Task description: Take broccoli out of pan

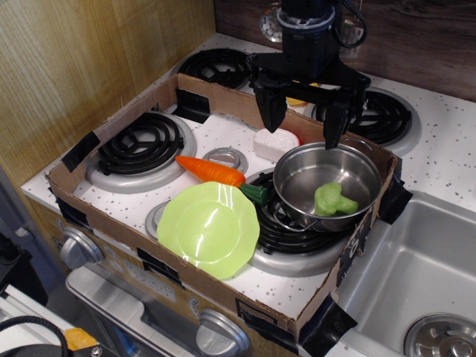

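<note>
The light-green toy broccoli (pixel 333 200) lies inside the shiny steel pan (pixel 301 172), against its right wall. The pan stands on the front right burner inside a cardboard tray. My black gripper (pixel 303 124) hangs above the pan's far rim, fingers pointing down and spread wide apart. It is open and empty. The broccoli is in front of and below the right finger (pixel 335 123).
A lime-green plate (pixel 208 227) lies left of the pan, with an orange carrot (pixel 212 171) behind it. A small white block (pixel 275 142) sits behind the pan, under my left finger. The cardboard tray wall (pixel 223 98) rings the stove. A sink (pixel 416 268) is at right.
</note>
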Robot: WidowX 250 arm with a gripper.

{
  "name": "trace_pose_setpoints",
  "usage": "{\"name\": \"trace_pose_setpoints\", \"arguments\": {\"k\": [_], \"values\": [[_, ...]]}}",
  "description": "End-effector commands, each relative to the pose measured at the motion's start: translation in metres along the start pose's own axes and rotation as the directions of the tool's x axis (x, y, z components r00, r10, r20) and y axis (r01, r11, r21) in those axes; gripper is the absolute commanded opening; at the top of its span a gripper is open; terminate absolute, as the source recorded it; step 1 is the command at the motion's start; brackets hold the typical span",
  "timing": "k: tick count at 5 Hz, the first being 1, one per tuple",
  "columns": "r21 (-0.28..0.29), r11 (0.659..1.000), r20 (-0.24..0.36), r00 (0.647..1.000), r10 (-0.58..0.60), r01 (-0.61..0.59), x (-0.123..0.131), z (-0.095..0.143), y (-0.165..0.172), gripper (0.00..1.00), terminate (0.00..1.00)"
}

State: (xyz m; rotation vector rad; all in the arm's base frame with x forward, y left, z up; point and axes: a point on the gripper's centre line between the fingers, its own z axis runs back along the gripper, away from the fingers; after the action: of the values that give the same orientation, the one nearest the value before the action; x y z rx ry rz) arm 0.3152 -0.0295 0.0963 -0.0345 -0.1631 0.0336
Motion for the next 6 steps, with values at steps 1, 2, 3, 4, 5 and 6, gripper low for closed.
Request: {"name": "trace_pose_setpoints", "arguments": {"k": [1, 2, 3, 4, 5, 6], "values": [[-0.052, 0.999, 0.008, 1.0, -0.003, 0.003, 0.015, -0.007, -0.012, 1.0, 0.0], [-0.057, 0.998, 0.005, 1.0, 0.026, -0.025, 0.01, -0.015, -0.019, 1.0, 0.0], [-0.071, 0.997, -0.009, 1.0, 0.028, -0.029, 0.006, -0.022, -0.021, 1.0, 0.0], [-0.117, 0.991, -0.024, 0.998, 0.064, -0.067, 0.003, -0.03, -0.023, 1.0, 0.0], [-0.124, 0.989, -0.013, 0.997, 0.077, -0.078, 0.001, -0.033, -0.028, 1.0, 0.0], [-0.136, 0.986, -0.012, 0.995, 0.096, -0.097, -0.005, -0.04, -0.032, 1.0, 0.0]]}}
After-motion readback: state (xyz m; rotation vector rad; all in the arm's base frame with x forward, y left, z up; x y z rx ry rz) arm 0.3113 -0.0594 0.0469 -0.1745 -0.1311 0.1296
